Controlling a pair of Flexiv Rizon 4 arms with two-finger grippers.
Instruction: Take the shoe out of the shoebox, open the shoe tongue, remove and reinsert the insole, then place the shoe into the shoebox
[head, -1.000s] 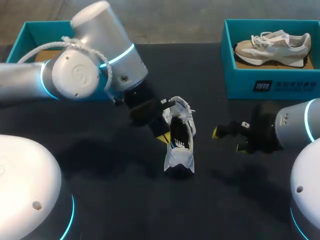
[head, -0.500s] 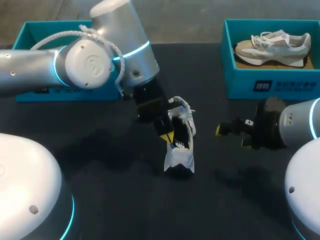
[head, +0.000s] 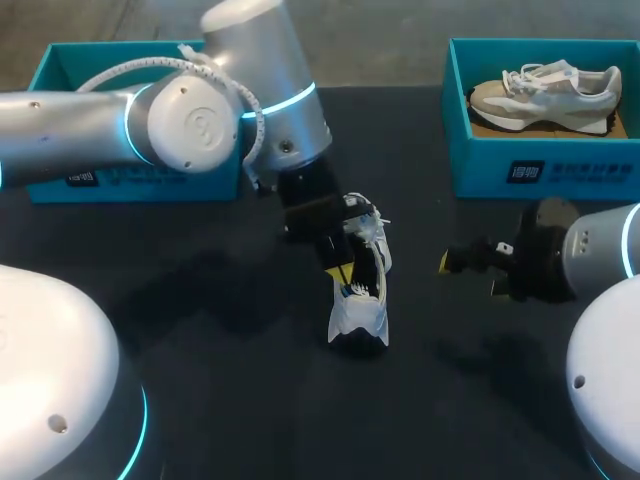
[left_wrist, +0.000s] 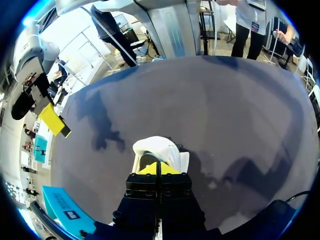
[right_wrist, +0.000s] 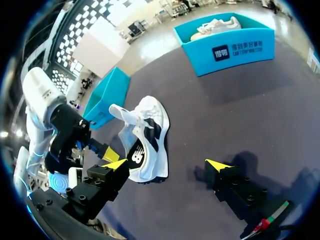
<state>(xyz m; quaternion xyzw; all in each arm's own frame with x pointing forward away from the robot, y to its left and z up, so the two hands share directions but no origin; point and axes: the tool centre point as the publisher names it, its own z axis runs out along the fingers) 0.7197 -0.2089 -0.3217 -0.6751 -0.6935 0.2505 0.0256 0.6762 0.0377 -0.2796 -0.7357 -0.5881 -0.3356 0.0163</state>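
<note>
Basically, over the last 1 s the shoe (head: 358, 290) hasn't shifted. It sits on the table (head: 450, 400), out of the shoebox (head: 45, 75) far behind-left of it and out of the 2nd shoebox (head: 540, 165) behind-right of it.

What moved is the arms:
- **Left arm:** its elbow and wrist housing shifted a little to the right, still behind-left of the shoe. The left gripper (head: 340, 270) stayed at the shoe's opening and crept slightly further over it. In the left wrist view its fingers are pressed together w/ no gap, tips right on the shoe. Can't tell whether a bit of tongue or insole is pinched there.
- **Right arm:** the right gripper (head: 470, 276) backed off a little and is now well to the right of the shoe. The right wrist view shows its fingers wide apart, holding nothing, w/ the shoe ahead of it.

My read: step 1 (shoe out of box) is done, and work is now at the opening, i.e. the tongue or insole stage. The left arm's re-angling looks like a setup for a pull or push there. The right arm is giving room, not bracing. W/ nothing holding the shoe down, a tug could tip or drag it.
</note>
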